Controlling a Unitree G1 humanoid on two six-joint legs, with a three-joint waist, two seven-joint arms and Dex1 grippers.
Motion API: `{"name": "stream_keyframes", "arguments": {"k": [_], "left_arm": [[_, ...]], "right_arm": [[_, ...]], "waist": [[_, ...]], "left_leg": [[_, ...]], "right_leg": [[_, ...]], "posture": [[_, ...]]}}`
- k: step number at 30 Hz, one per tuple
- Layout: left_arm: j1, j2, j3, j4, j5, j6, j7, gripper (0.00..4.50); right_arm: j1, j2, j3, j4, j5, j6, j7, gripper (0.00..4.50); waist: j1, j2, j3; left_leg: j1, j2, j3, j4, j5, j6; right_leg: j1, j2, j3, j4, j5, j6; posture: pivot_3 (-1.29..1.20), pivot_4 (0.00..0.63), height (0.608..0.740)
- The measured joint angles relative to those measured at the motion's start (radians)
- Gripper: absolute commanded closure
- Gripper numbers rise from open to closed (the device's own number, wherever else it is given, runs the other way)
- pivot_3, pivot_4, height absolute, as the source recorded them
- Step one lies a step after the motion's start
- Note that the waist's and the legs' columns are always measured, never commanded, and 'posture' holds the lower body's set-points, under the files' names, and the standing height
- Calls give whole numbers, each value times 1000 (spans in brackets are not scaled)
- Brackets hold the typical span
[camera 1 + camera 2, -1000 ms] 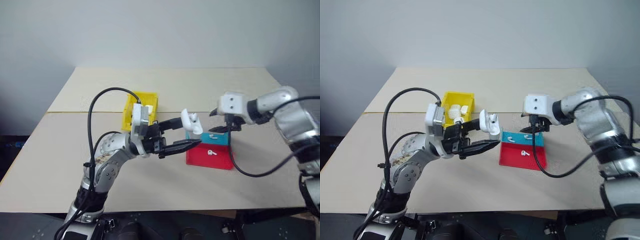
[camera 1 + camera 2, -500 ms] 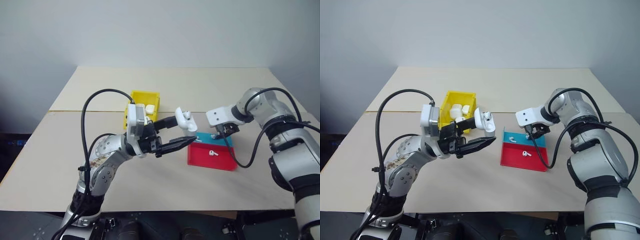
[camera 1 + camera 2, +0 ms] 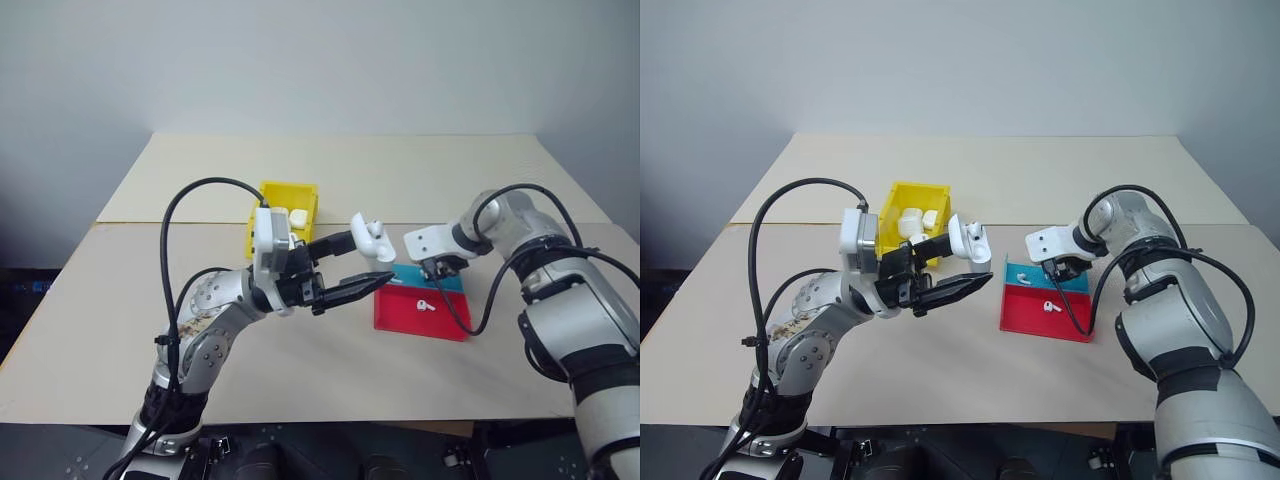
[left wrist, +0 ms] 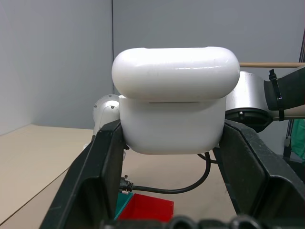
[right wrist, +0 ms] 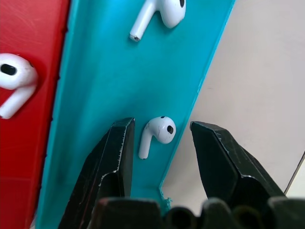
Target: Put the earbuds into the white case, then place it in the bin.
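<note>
White earbud (image 5: 157,133) lies in the cyan tray (image 5: 100,86), directly between my right end effector (image 5: 159,157) fingers, which stand narrow and unclosed. Its stem runs roughly parallel to them. My left end effector (image 3: 360,265) holds the case (image 4: 174,107) aloft; yellow bin (image 3: 272,200) sits behind.

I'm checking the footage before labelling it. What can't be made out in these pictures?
- Inside of the white case, left wrist view: the back of its lid faces the camera, so any earbud in it is hidden.
- Contents of the yellow bin, head views: white items, too small to identify.
- Right pincer contact, right wrist view: fingers flank an earbud in the cyan tray; touch unclear.
- Red tray, right wrist view: cut off by the edge.
</note>
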Motion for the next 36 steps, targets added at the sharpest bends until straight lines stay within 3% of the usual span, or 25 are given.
{"name": "stream_keyframes", "arguments": {"k": [10,14,25,32,36], "left_arm": [[11,0,0,-32,-13,1,12,1757],[24,-29,0,-35,-27,1,19,1757],[24,-27,0,-53,-42,1,21,1757],[24,5,4,-50,-54,4,1,1757],[9,41,22,-25,-54,5,-16,1757]], "right_arm": [[-2,14,-9,22,-22,29,-29,2205],[-2,18,-10,27,-29,38,-34,3470],[4,23,-46,28,-23,68,-22,3470],[4,-10,-167,-7,87,85,103,3470],[-12,-15,-237,-53,164,120,187,2575]], "waist": [[-1,0,0],[-1,0,0],[-1,0,0],[-1,1,0],[-3,1,0]], "left_leg": [[0,0,0,0,0,0],[0,0,0,0,0,0],[1,0,0,0,0,0],[0,0,0,0,0,0],[1,0,0,0,0,0]], "right_leg": [[0,0,0,1,0,0],[0,0,0,1,0,0],[0,0,0,1,0,0],[0,0,0,1,0,0],[0,0,0,1,0,0]], "posture": [[0,150,740],[0,150,740],[0,150,740],[0,150,740],[0,150,740]]}}
